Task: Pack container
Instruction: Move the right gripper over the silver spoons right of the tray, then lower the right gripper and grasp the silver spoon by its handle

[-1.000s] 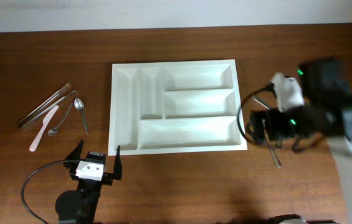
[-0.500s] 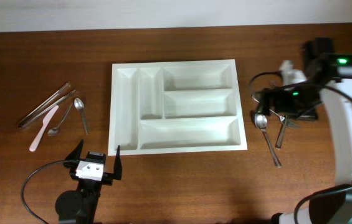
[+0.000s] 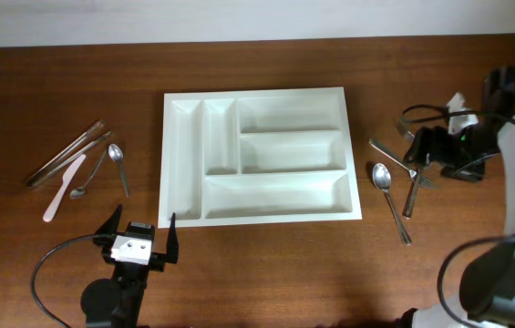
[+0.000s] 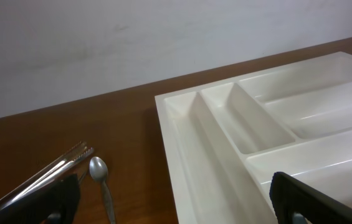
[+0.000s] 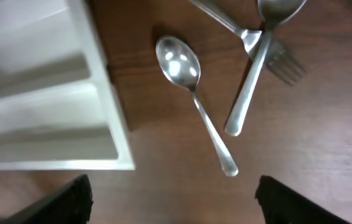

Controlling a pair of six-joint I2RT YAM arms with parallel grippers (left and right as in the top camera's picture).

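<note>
White cutlery tray (image 3: pixel 239 146) lies mid-tabletop (image 3: pixel 257 273), its long axis running left to right; both end effectors are open and hold nothing.
Its two narrow compartments sit at the left end, crosswise to the three long ones stacked on the right; every compartment shows bare white floor. The left end effector (image 3: pixel 141 224) hovers near the tray's front-left corner, while the right end effector (image 5: pixel 172 186), fingers wide, hangs over a metal spoon (image 5: pixel 194 99) and fork (image 5: pixel 285 62) beside the tray's right edge. Metal tongs (image 3: pixel 66 155) and a pale plastic knife (image 3: pixel 63 187) lie close together on the left.
</note>
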